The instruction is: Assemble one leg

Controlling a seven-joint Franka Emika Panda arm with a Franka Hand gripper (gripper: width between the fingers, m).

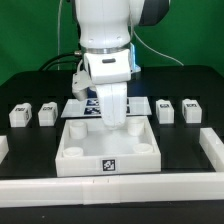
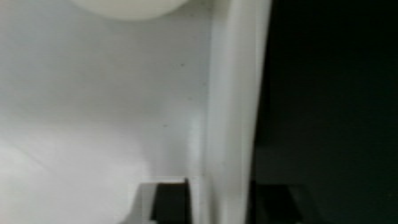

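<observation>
Four white legs stand on the black table, two at the exterior view's left (image 1: 19,115) (image 1: 46,113) and two at its right (image 1: 166,110) (image 1: 191,108). None is held. My gripper (image 1: 115,122) is down at the back wall of the large white tray (image 1: 75,150). In the wrist view the tray's upright wall (image 2: 222,120) runs between my dark fingers (image 2: 169,202), which are still closing on it from both sides. A round corner socket (image 2: 128,8) shows on the tray's floor.
The marker board (image 1: 82,107) lies behind the tray, partly hidden by the arm. White rails stand at the table's left (image 1: 3,150) and right (image 1: 212,148) edges. The tray carries a square marker (image 1: 108,165) on its front wall.
</observation>
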